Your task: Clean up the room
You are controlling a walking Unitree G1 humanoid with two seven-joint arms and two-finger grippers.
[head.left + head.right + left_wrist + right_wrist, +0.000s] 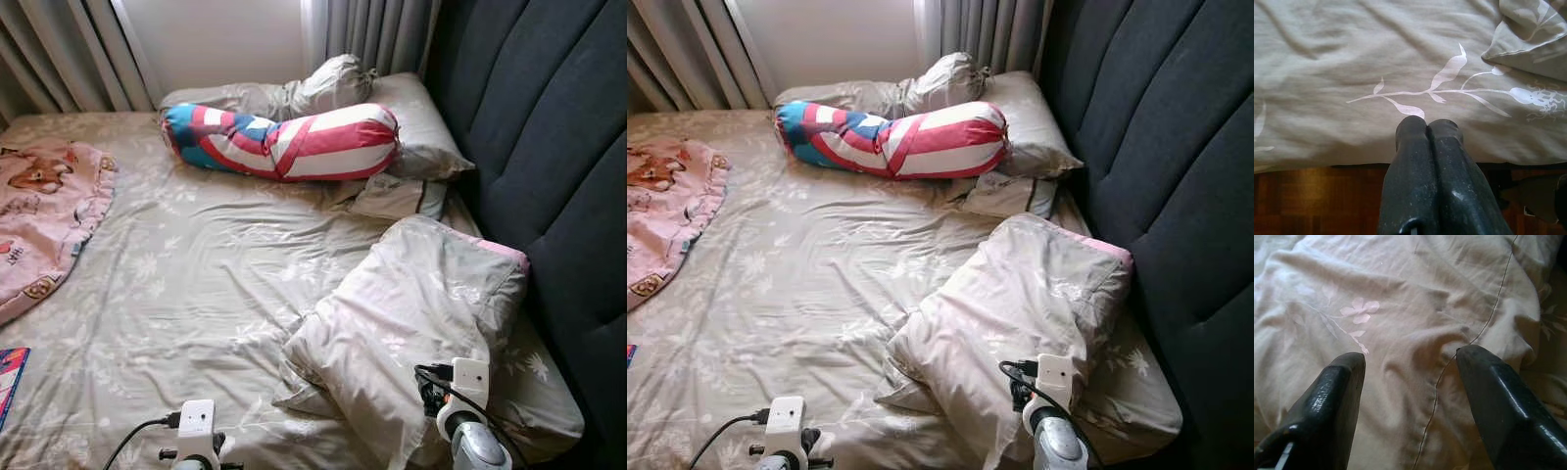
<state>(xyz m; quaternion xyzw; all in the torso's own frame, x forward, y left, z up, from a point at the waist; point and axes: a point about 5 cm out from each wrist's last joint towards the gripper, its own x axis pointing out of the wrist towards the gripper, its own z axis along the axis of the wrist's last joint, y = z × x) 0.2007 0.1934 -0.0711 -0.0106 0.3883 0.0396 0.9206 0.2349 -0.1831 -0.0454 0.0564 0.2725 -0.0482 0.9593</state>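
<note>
Beige pillow [1415,333] lies just beyond the right gripper [1410,362], fingers spread wide, empty; left gripper [1427,128] fingers pressed together.

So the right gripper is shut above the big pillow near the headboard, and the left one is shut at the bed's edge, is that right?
Not quite. The right gripper is open, fingers spread above the big pillow, as the right wrist view shows. The left gripper is shut at the bed's edge.

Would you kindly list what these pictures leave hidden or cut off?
- Pink cartoon-print blanket: cut by the head views' left edge.
- Colourful flat object: mostly beyond the same edge; unidentifiable.
- Small striped cushion: partly under the red, white and blue bolster.
- Closed left gripper: its fingers cover the bed's edge.
</note>
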